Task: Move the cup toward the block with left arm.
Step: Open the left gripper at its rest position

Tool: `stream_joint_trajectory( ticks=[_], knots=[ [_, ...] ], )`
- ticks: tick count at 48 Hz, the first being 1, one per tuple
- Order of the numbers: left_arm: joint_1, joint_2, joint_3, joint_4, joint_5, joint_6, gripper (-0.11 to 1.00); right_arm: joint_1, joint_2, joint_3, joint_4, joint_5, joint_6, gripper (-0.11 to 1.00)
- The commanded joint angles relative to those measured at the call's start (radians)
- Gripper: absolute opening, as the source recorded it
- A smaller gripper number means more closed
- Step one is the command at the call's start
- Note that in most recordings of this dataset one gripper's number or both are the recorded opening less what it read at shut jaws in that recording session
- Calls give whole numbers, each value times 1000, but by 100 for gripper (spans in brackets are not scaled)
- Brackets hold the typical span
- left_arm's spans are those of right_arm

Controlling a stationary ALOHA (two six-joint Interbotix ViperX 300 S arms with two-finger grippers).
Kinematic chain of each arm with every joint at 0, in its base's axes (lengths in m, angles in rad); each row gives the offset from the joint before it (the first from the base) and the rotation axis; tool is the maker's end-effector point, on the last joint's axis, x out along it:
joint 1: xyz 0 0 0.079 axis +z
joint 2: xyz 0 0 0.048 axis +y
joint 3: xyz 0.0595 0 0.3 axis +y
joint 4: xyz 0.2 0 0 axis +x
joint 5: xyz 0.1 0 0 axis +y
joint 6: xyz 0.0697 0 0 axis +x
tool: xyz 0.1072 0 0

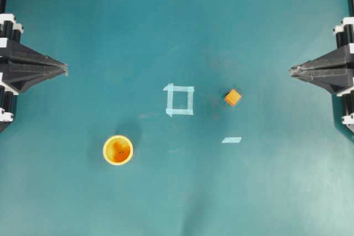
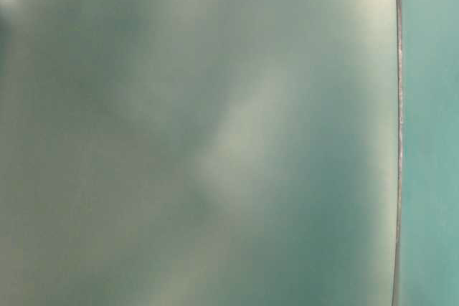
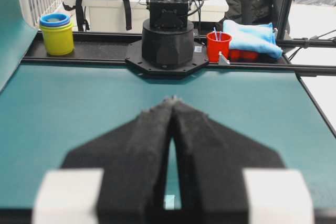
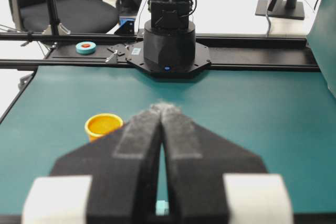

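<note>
The cup [image 1: 118, 150], yellow-rimmed with an orange inside, stands upright on the teal mat at the lower left; the right wrist view also shows the cup [image 4: 103, 125], left of that gripper's fingers. The block [image 1: 233, 97], a small orange cube, rests right of centre, well apart from the cup. My left gripper [image 1: 64, 69] sits shut at the left edge, above and left of the cup, with its tips touching and nothing between them [image 3: 171, 99]. At the right edge my right gripper [image 1: 292, 71] is shut too, holding nothing [image 4: 163, 107]. The block is hidden in both wrist views.
A pale blue tape square [image 1: 180, 100] marks the mat's middle, and a short tape strip [image 1: 232, 140] lies below the block. The table-level view shows only blurred teal. Beyond the mat stand a yellow cup stack [image 3: 56, 34] and a red cup [image 3: 218, 45].
</note>
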State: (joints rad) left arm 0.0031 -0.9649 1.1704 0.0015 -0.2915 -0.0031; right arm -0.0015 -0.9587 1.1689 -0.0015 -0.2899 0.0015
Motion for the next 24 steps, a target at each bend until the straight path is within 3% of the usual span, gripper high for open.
stream_joint_trajectory(
  ticks=[1, 6, 18, 24],
  knots=[
    [-2, 8, -17, 3, 40, -8, -1, 2, 5, -21, 3, -5, 0, -1],
    [-8, 8, -26, 3, 97, -14, 12, 3, 8, -32, 2, 12, -2, 0],
    [-23, 11, -38, 5, 124, -18, 22, 3, 11, -43, 2, 54, 0, 0],
    [-25, 15, -38, 3, 132, -20, 38, 2, 11, -43, 2, 54, 0, 0]
  ],
)
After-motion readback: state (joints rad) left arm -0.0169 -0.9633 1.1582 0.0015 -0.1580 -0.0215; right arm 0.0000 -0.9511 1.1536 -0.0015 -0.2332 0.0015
